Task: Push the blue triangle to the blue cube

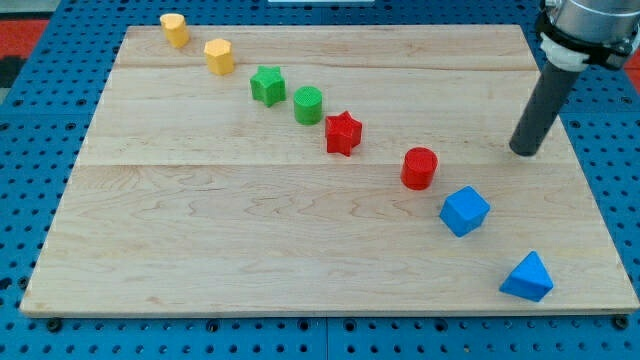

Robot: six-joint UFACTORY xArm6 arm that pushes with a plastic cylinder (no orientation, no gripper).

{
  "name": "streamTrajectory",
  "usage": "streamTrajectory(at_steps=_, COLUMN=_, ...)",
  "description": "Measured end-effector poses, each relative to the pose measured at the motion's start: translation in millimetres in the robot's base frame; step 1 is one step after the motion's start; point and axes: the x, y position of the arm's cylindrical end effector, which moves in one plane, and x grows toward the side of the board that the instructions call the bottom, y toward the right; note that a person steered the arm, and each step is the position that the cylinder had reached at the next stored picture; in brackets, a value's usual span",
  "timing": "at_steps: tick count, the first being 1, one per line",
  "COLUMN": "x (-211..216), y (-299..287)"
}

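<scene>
The blue triangle (528, 277) lies near the board's bottom right corner. The blue cube (464, 211) sits up and to the left of it, a short gap apart. My tip (523, 152) rests on the board at the right side, above both blue blocks, up and to the right of the cube. It touches no block.
A diagonal row of blocks runs from the view's top left toward the blue cube: a yellow block (174, 30), another yellow block (219, 56), a green star (267, 86), a green cylinder (308, 105), a red star (343, 133), a red cylinder (420, 168). The wooden board (250, 230) lies on a blue pegboard.
</scene>
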Motion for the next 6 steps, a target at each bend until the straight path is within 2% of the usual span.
streamTrajectory(at_steps=1, x=47.7, y=49.1)
streamTrajectory(at_steps=2, x=115.9, y=83.9)
streamTrajectory(at_steps=3, x=177.2, y=33.3)
streamTrajectory(at_steps=4, x=175.2, y=-36.6)
streamTrajectory(at_steps=5, x=150.4, y=-108.5)
streamTrajectory(at_steps=6, x=122.0, y=-66.5)
